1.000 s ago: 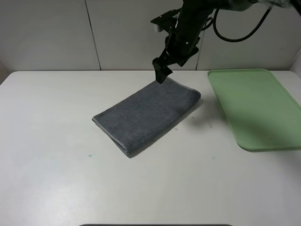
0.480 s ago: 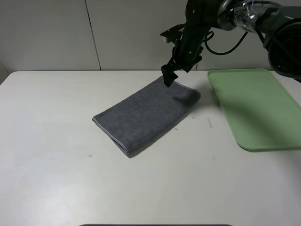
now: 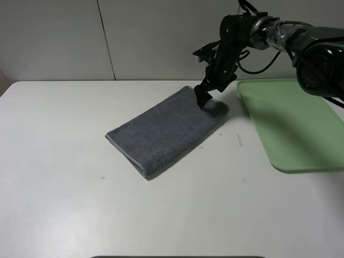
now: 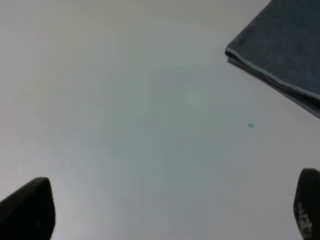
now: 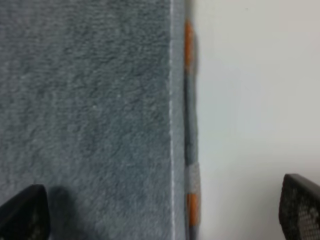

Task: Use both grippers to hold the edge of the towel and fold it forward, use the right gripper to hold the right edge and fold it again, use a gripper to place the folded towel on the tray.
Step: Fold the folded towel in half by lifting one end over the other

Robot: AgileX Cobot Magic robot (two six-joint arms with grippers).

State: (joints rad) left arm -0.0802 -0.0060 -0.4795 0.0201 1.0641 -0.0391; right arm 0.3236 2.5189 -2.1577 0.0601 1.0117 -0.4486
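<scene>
The right gripper (image 3: 203, 100), jaws spread wide, is over one end of the towel (image 3: 166, 130), straddling its hem (image 5: 171, 100). The left gripper (image 4: 165, 212), also released, hangs above the tabletop (image 4: 125, 125) beside the towel.

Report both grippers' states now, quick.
Left gripper: open, holding nothing.
Right gripper: open, astride the towel hem, holding nothing.

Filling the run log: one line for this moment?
towel: folded | right gripper: open, straddling hem | left gripper: open, off towel | tray: no towel
</scene>
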